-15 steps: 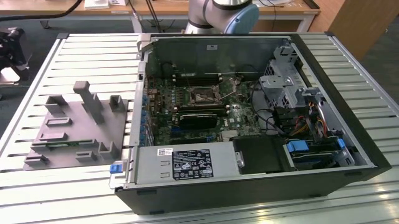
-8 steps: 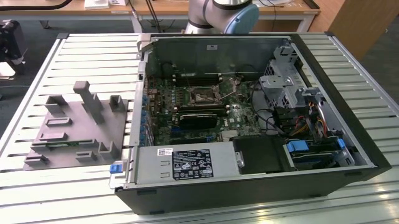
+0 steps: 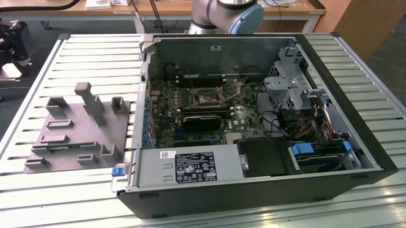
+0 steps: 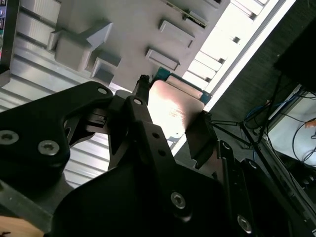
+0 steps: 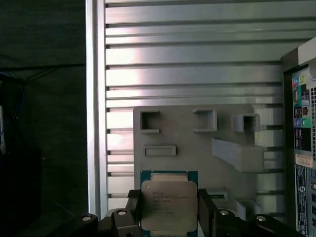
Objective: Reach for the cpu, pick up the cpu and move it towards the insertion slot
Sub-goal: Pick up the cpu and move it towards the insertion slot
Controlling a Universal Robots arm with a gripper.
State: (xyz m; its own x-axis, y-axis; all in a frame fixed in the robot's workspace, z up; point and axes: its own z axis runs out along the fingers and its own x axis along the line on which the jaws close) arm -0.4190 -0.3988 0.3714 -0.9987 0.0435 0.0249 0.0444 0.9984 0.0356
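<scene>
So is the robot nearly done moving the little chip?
About halfway. Done: reaching and grabbing. In the first wrist view the pincer is shut on the cpu. In hand: the cpu looks lifted, hanging over the grey tray. Left: it is not yet at the insertion slot, which sits open inside the computer case.

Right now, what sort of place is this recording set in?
Probably a robotics lab or workshop: an open PC case lies on a slatted metal table, a robot arm stands at its far edge, and the gripper holds a cpu above a grey tray.
</scene>
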